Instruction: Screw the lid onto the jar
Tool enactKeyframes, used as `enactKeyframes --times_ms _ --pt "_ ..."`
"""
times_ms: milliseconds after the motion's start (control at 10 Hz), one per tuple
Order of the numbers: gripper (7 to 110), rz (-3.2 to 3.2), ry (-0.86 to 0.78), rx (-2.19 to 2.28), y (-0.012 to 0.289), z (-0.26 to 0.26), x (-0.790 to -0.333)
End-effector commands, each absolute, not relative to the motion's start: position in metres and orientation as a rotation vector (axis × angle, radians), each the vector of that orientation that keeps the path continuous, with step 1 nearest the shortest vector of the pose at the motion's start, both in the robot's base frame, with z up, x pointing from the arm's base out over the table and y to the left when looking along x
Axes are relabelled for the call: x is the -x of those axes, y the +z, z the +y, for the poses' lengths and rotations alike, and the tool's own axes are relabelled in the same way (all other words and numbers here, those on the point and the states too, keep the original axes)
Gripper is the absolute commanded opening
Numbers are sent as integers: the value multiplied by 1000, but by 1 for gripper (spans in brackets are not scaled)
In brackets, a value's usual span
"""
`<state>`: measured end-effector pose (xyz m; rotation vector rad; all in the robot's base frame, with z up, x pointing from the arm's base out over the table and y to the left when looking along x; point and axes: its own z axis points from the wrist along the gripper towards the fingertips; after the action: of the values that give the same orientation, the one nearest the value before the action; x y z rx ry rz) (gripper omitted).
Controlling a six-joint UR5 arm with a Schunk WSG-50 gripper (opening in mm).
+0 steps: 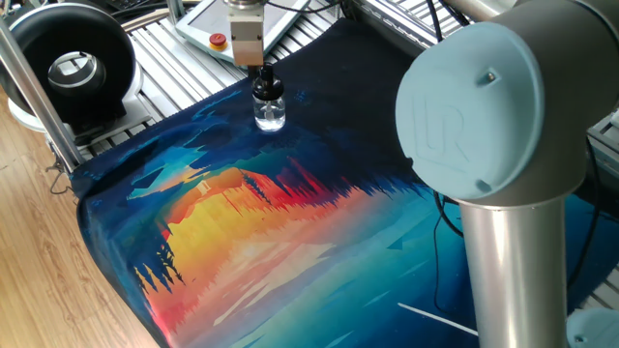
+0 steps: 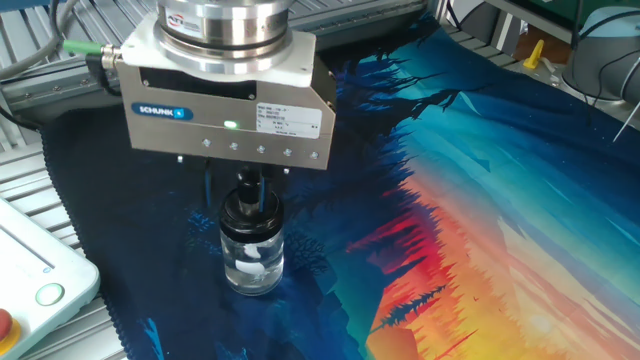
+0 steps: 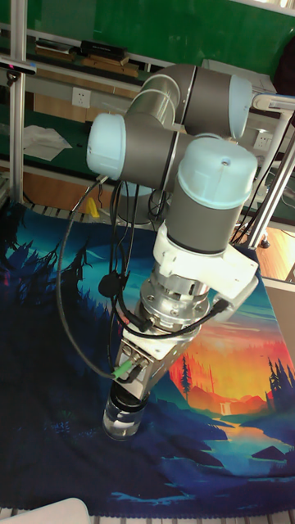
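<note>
Gripper of mine hangs straight down from my wrist, fingers open around the top of the lid, a small black cap sitting on the neck of the jar. The jar is a little clear glass bottle standing upright on the dark blue edge of a mat printed with a sunset forest scene. In the tall fixed view the lid shows as a dark band below my gripper body and the jar's glass body shows beneath it. In one fixed view the jar stands near the mat's far corner, just beside the ridged metal table surface, with a pale control box bearing a red button beyond it and a large black ring-shaped device well apart to the side. I judge the step in hand is lowering my open gripper over the cap to grip it. To turn the cap well afterwards I should keep my wrist axis in line with the neck, press only lightly, and watch that the unheld jar does not spin along.
</note>
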<state>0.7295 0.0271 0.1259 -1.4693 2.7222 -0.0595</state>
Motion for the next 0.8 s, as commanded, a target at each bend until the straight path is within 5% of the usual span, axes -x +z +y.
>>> enactKeyframes --times_ms 0,700 --pt "44 2629 -20 1593 124 32 -728" --pt "44 2608 50 1756 121 17 -711"
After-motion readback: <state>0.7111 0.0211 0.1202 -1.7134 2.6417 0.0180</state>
